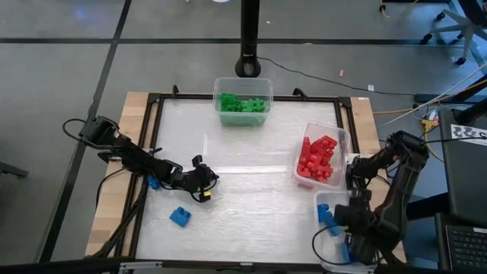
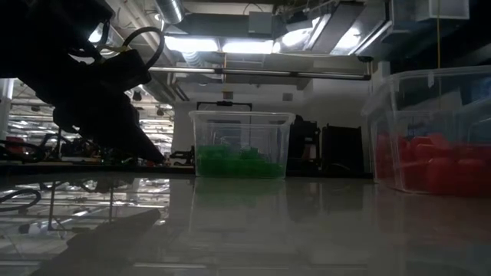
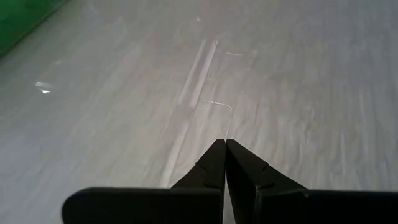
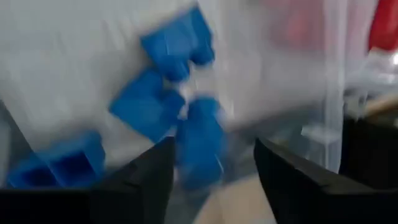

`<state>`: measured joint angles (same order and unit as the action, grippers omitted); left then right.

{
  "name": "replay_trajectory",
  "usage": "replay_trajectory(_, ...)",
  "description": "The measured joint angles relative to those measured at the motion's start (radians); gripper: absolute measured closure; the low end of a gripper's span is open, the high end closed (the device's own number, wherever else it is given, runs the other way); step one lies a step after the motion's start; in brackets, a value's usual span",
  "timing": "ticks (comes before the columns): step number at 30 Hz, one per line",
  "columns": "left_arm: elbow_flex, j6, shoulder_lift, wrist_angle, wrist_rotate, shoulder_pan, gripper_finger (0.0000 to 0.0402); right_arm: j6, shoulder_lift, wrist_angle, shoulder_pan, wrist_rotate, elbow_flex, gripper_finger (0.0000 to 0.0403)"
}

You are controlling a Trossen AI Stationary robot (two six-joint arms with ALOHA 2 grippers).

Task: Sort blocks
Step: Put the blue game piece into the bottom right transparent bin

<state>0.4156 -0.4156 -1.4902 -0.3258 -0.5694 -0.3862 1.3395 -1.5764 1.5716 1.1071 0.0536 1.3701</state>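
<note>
The blocks are mostly sorted by colour: green blocks (image 1: 243, 104) fill the clear tub (image 1: 243, 82) at the far edge of the table (image 1: 251, 205), red blocks (image 1: 318, 158) lie heaped in a second tub (image 1: 340, 138) toward the right side, and blue blocks (image 4: 155, 106) sit in a third tub (image 1: 321, 204) at the near right corner. One loose blue block (image 1: 180, 217) lies on the table near its left front, and another blue piece (image 1: 154, 183) shows beside the left arm, partly hidden. The right gripper (image 4: 211, 165) hangs over the blue tub with its fingers parted; a blue block (image 4: 200, 149) shows blurred between them, and whether it is pinched or falling free is hard to tell. The left gripper (image 3: 225, 149) rests low over the bare table left of centre, its fingers pressed together on nothing.
</note>
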Motion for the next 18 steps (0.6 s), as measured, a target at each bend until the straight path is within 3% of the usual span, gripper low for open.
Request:
replay_trajectory(4, 0.000, 0.000, 0.000, 0.000, 0.000, 0.002, 0.0400, -0.106, 0.000, -0.002, -0.068, -0.131, -0.011, 0.0128)
replay_trajectory(10, 0.000, -0.006, 0.000, 0.000, 0.000, 0.002, 0.0400, -0.438, -0.001, -0.011, -0.243, -0.112, 0.054, 0.0082)
replay_trajectory(13, 0.000, -0.024, 0.000, -0.002, 0.000, 0.002, 0.0400, -0.648, -0.001, -0.064, -0.340, 0.027, 0.120, 0.0073)
replay_trajectory(18, 0.000, 0.001, 0.000, -0.008, 0.000, 0.003, 0.0400, -1.036, 0.000, -0.333, -0.461, 0.400, 0.172, 0.0072)
